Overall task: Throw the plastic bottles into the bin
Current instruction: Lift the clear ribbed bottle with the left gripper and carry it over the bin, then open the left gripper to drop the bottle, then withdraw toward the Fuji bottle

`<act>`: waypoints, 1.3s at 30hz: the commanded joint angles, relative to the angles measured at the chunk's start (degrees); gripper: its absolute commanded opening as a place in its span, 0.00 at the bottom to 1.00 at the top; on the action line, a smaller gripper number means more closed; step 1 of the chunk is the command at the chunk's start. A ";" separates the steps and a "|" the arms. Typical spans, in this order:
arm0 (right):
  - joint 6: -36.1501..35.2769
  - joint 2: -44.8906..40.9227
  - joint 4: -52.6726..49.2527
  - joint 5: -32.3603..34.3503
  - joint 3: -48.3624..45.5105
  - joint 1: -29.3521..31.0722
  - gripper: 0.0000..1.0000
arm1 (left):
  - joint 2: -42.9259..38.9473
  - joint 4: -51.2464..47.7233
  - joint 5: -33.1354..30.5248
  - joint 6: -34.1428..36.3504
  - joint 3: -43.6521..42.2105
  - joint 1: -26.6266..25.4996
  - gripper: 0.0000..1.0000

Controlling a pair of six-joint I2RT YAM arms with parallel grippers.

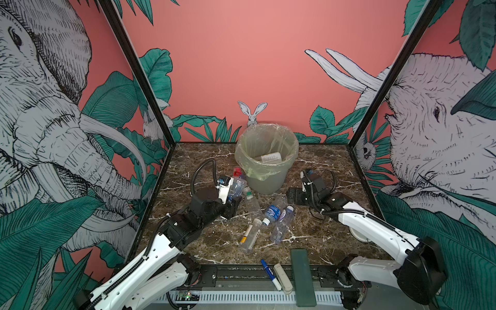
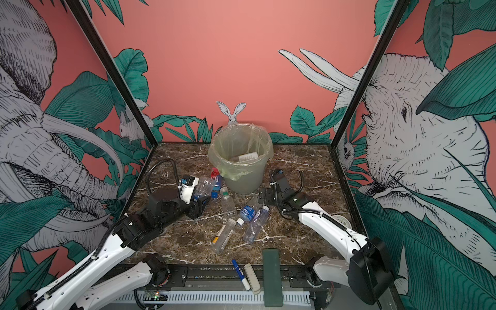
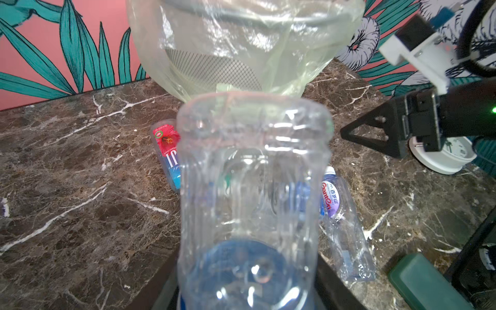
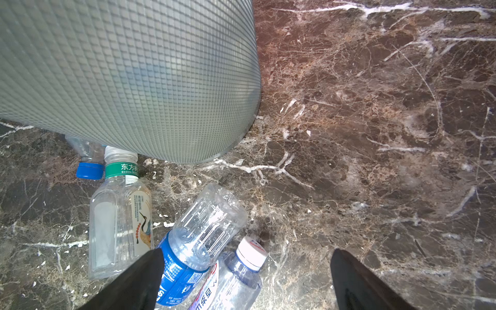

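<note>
So the left gripper (image 1: 233,201) is squeezing a clear bottle (image 1: 237,186) with a bit of blue label, jaws closed on it. It's pointing the bottle's base at the bin (image 1: 264,182) from just left of it, down below the rim. The bin is standing upright at the back middle of the marble table (image 1: 188,166). Its pale green bag (image 3: 241,53) is drooping over the side facing that bottle, so it's kinda hanging in the way. One labelled bottle (image 1: 269,157) is already lying inside. A red-flower bottle (image 3: 167,153) is lying right at the foot of the bin, between it and the left gripper. The right gripper (image 4: 247,252) is hanging low just right of the bin's base, jaws spread wide and gripping nothing. In front of the bin four more are lying loose in a bunch. There's a green-capped bottle (image 4: 118,222) with its cap right up by the bin wall, and a blue-label bottle (image 4: 193,249) touching a white-capped bottle (image 1: 283,222). A yellow-striped bottle (image 1: 251,233) is lying nearest the front. Along the front edge a blue-and-white marker (image 1: 269,273), a pale stick (image 1: 283,277) and a dark green bar (image 1: 303,276) are lying side by side, well apart from the bin. Some white round clock-looking thing (image 3: 451,155) is sitting under the right arm.
</note>
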 commanded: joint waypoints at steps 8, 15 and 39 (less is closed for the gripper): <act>-1.32 -0.45 1.64 -0.57 1.81 0.66 0.99 | 3.53 0.70 -0.14 3.86 8.70 -0.25 0.62; -1.85 -0.33 1.73 -0.77 2.61 0.73 0.99 | 8.72 2.21 1.41 6.44 16.05 -0.10 0.61; -2.29 -1.61 1.90 -0.68 2.44 0.92 0.99 | 42.08 7.57 19.75 3.20 53.59 16.16 1.00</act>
